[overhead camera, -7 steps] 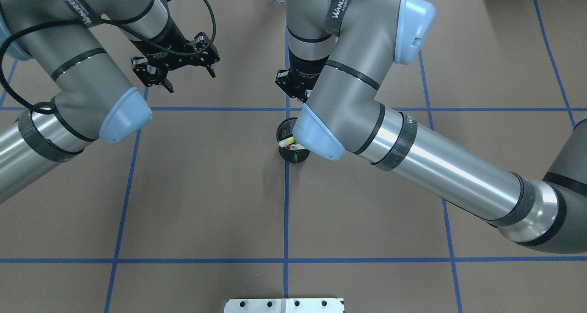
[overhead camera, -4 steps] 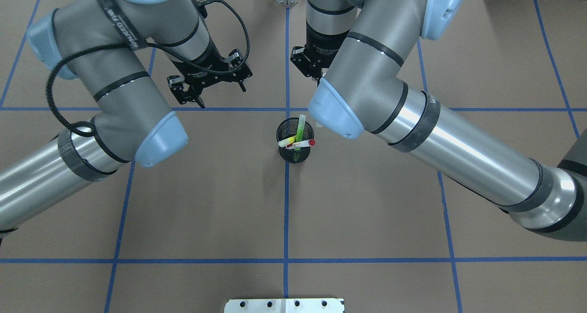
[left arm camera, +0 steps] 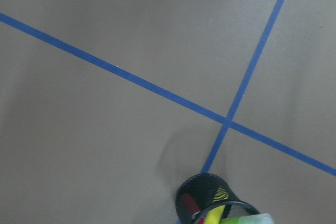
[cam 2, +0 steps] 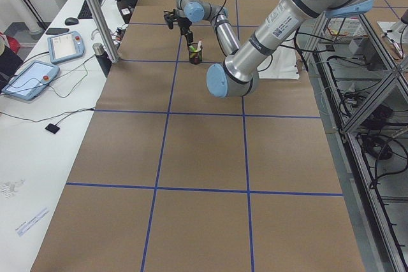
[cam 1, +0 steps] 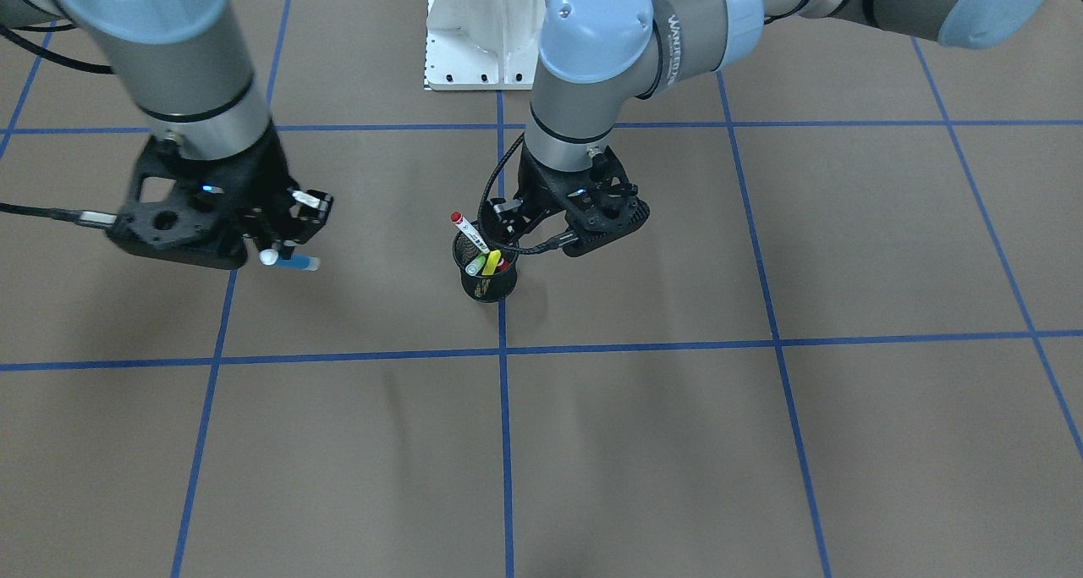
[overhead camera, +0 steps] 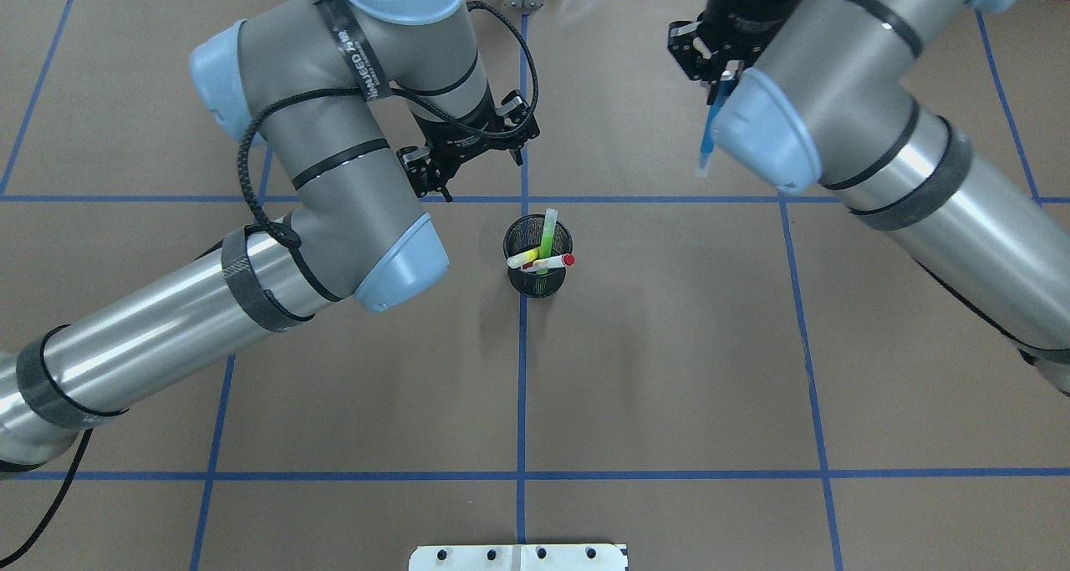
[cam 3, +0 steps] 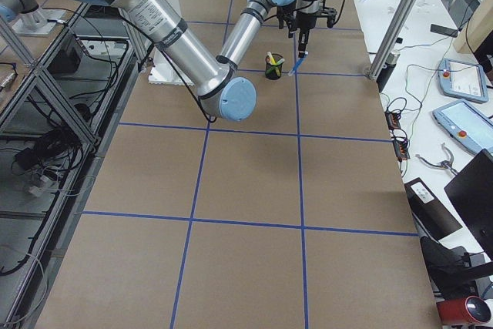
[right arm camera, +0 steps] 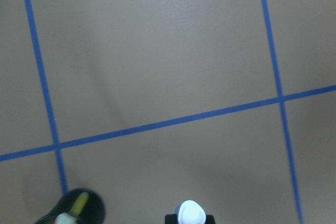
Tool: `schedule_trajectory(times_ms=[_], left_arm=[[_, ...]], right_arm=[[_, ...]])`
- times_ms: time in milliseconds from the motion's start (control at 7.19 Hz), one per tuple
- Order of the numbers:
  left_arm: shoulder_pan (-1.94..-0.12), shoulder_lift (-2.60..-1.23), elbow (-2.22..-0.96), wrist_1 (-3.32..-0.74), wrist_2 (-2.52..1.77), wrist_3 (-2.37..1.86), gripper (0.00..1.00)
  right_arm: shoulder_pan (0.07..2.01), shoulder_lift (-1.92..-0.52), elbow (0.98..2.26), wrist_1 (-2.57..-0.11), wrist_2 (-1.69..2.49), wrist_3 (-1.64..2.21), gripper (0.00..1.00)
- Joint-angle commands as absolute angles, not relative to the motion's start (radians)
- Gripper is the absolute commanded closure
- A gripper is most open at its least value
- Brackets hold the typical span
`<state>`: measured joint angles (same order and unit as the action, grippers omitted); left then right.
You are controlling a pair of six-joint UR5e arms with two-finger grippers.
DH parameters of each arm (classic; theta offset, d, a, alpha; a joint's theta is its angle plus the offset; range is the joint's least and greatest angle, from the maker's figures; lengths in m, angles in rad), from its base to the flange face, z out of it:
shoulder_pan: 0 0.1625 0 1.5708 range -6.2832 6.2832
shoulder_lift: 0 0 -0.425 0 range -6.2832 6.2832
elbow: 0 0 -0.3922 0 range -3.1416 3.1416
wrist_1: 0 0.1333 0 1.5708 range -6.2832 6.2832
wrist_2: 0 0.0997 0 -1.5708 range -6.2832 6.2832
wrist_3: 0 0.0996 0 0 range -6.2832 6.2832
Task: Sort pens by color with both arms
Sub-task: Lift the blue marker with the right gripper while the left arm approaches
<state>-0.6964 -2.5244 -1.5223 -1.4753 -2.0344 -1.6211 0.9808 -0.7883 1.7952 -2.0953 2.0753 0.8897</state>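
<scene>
Black mesh cup (overhead camera: 535, 285), blue-taped brown table (overhead camera: 669, 370), white base (cam 1: 482, 41)

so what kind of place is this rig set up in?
Most likely a robotics lab workcell: a brown-covered table gridded in blue tape, teach pendants on the side bench, and aluminium framing around it.

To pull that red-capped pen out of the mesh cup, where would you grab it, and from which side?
Probably the white barrel of the red-capped pen just below its cap, coming down from above. It leans out past the rim of the cup, so that part stands free; the lower end sits among the other pens.
</scene>
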Motion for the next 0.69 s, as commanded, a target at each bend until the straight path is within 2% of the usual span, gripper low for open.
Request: schedule_trajectory(times_ms=[0, 139, 556], left_arm=[[-0.626, -2.565, -1.438, -1.558, -1.938, -1.814, 0.02], [-0.595, -2.569, -1.390, -1.619, -1.928, -1.897, 0.03], [-0.560, -2.583, -1.387, -1.626, -1.930, -1.941, 0.07]], right_arm=[[1.060, -0.888, 1.823, -2.049, 2.167, 0.811, 0.78], [1.058, -0.923, 1.775, -2.068, 2.253, 0.805, 0.78], [1.097, -0.896, 1.475, -2.155, 2.394, 0.605, 0.78]])
